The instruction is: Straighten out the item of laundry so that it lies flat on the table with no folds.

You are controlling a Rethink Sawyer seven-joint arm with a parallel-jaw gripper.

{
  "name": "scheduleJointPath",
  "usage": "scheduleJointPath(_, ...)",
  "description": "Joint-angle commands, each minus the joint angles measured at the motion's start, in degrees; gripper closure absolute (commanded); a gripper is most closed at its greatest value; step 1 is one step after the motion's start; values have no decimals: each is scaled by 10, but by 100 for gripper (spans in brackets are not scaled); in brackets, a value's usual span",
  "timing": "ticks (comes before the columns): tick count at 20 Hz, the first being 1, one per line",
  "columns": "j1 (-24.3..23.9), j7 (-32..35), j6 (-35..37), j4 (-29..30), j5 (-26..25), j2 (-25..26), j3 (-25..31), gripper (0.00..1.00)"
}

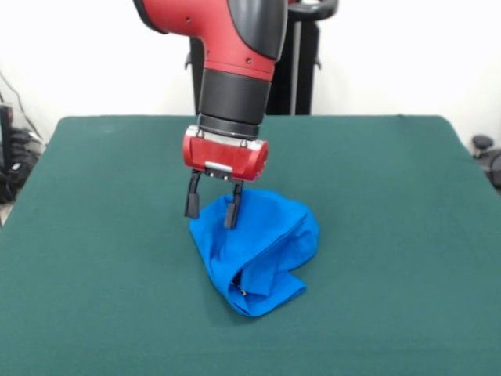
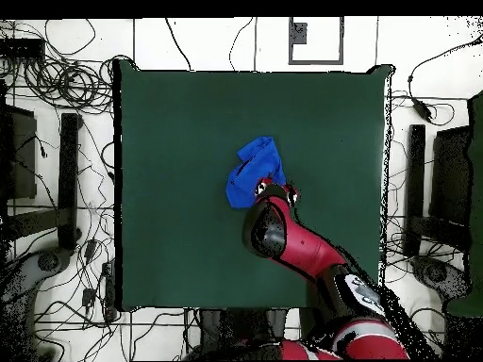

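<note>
Over the middle of the dark green felt surface (image 1: 94, 258) we see our red-and-black tool (image 1: 212, 205) with its two black fingers spread apart, their tips at the far edge of the one bright blue T-shirt (image 1: 258, 251). That shirt lies crumpled in a folded heap, its lettering hidden. On every side, wide bare green runs out to the surface's edges.

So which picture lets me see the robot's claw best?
The front view. There the claw shows both black fingers open, hanging over the far edge of the crumpled blue shirt. In the overhead view the red arm covers the claw almost completely.
</note>
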Motion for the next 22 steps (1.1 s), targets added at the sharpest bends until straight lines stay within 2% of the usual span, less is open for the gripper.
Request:
scheduleJointPath(1, -1, 153, -29, 2, -1, 54, 48, 0)
scheduleJointPath(7, 66, 154, 18, -27, 112, 38, 13, 0)
scheduleJointPath(10, 70, 154, 29, -34, 135, 30, 22, 0)
scheduleJointPath(16, 106, 150, 79, 15, 188, -46, -1, 0)
scheduleJointPath(22, 102, 125, 130, 2, 197, -61, -8, 0)
